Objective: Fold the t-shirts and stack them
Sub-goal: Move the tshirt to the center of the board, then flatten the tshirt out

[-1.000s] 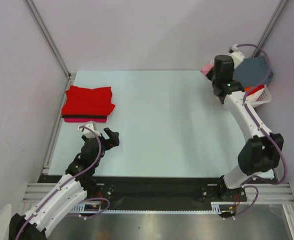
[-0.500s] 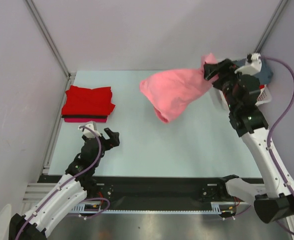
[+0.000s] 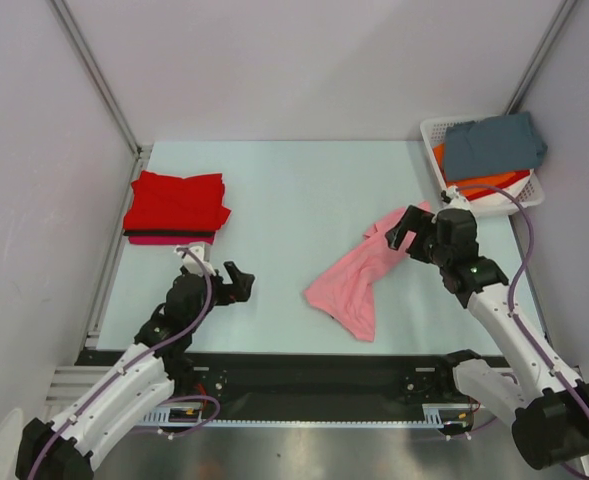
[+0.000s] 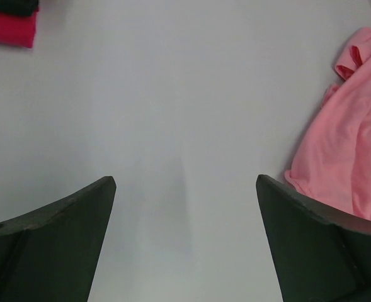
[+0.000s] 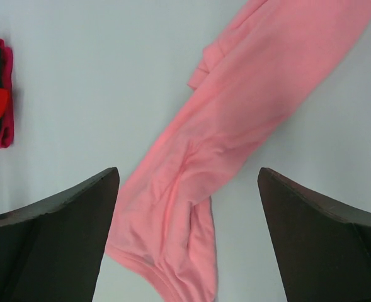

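A light pink t-shirt (image 3: 359,280) lies crumpled and stretched out on the table right of centre; it also shows in the left wrist view (image 4: 349,145) and the right wrist view (image 5: 235,126). My right gripper (image 3: 402,228) hangs open over its far right end, the cloth lying loose below the spread fingers (image 5: 188,171). A folded red t-shirt (image 3: 177,205) tops a magenta one at the far left. My left gripper (image 3: 239,283) is open above bare table (image 4: 185,182), left of the pink shirt. Slate grey-blue (image 3: 494,145) and orange (image 3: 484,183) shirts lie in the basket.
The white slotted basket (image 3: 430,148) stands at the far right corner, just behind my right arm. Metal frame rails run along the table's left side and near edge. The magenta edge of the stack (image 4: 9,28) shows at the top left of the left wrist view.
My right gripper pulled the pink shirt out of the basket, swung it over the table, then opened and let it drop. My left gripper moved slightly right.
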`<move>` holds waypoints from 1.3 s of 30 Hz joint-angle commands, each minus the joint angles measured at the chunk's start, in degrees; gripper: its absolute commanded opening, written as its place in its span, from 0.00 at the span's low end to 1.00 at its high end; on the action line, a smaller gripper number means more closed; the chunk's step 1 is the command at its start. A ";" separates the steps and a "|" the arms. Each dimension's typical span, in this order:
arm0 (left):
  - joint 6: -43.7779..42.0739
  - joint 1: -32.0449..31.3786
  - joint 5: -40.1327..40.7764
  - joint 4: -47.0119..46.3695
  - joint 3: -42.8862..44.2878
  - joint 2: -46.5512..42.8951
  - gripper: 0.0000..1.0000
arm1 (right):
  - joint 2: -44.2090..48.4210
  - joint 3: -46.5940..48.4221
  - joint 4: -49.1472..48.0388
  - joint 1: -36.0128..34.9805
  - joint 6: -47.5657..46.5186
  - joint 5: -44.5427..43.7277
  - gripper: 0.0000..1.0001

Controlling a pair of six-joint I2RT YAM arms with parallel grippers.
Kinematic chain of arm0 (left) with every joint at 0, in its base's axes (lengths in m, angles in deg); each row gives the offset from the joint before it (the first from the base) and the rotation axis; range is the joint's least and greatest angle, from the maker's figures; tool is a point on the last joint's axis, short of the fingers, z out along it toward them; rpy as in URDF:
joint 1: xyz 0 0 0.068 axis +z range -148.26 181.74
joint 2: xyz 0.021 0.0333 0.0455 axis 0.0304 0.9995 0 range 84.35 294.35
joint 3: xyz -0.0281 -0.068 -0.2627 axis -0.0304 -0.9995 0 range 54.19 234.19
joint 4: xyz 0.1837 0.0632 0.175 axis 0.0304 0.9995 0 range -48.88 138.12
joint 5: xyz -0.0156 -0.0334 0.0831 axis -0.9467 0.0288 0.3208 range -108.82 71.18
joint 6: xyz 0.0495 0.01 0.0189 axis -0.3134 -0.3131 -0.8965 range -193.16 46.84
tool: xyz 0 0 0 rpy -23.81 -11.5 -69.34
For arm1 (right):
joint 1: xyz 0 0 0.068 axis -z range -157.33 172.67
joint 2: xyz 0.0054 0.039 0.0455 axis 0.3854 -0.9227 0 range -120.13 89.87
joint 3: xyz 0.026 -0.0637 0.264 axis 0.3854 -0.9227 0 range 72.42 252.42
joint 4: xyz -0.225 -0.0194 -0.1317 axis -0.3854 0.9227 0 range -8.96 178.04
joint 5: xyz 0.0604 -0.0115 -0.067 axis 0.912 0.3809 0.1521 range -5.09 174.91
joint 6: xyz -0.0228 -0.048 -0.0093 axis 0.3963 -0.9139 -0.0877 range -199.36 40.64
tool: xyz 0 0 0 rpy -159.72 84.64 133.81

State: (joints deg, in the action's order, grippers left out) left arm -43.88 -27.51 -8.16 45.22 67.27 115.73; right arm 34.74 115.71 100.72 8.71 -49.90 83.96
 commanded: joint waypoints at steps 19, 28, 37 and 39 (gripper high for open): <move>16.50 -10.73 -20.59 -21.85 3.35 22.14 0.89 | 5.12 -5.76 4.93 3.58 2.19 -4.50 0.50; 23.89 -14.78 -20.06 -30.90 6.51 36.46 0.77 | 8.81 -6.81 4.48 3.59 0.43 -1.69 0.45; 27.58 -16.45 -22.87 -39.77 11.70 51.84 0.58 | 12.07 -7.25 4.84 3.67 1.48 -0.63 0.46; 28.29 -16.97 -23.13 -41.70 12.75 54.82 0.58 | 11.89 -7.08 4.58 3.58 1.31 -0.02 0.46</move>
State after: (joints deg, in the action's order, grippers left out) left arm -17.79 -43.42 -30.02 10.27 76.93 167.57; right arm 46.19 108.50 106.06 12.19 -48.26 82.82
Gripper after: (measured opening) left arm 0.581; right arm 0.460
